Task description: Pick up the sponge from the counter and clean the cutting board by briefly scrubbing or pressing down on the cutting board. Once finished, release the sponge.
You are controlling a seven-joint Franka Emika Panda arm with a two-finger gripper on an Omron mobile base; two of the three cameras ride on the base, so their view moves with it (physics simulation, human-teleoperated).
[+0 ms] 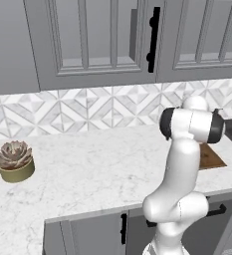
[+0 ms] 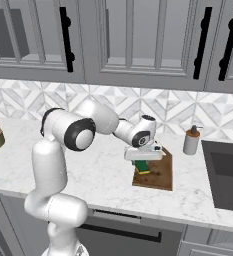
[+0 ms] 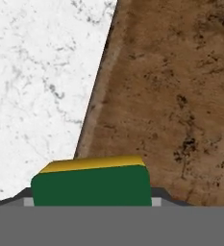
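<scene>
rough speckled wooden cutting board (image 3: 180,96), smooth veined marble counter (image 3: 36,86)

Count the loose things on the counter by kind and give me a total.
Sponge: 1
Cutting board: 1
Potted succulent: 1
Soap dispenser: 1
Total: 4
</scene>
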